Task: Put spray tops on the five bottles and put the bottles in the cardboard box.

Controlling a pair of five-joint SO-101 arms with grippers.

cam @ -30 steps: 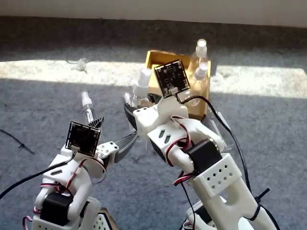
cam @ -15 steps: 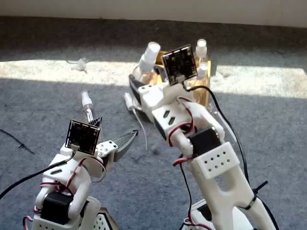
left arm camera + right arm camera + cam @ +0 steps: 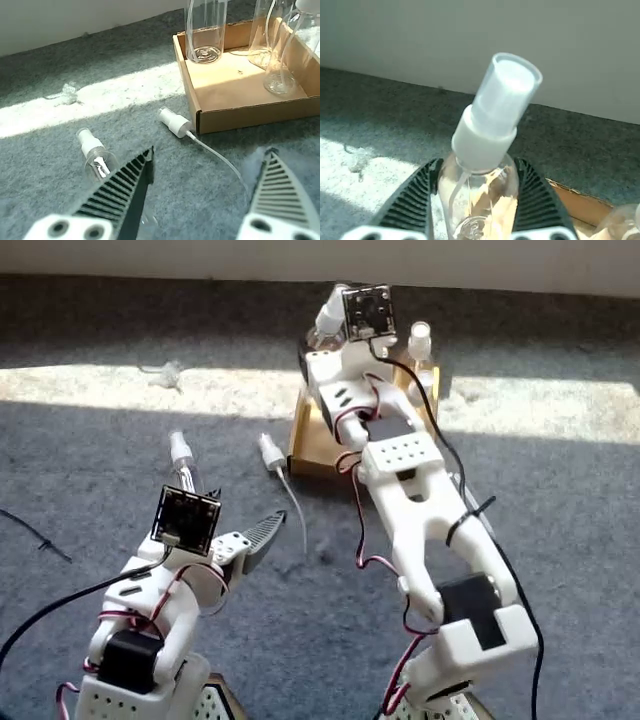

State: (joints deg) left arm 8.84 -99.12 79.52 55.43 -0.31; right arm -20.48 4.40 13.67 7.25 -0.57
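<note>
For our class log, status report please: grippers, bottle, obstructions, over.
Left gripper open, above carpet. Right gripper shut on capped bottle, at cardboard box corner. Loose spray top beside box front.

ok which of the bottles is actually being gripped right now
The capped bottle clamped in the right pincer. Other bottles stand free in the cardboard box, and a loose bottle sits on the carpet by the open left pincer.
</note>
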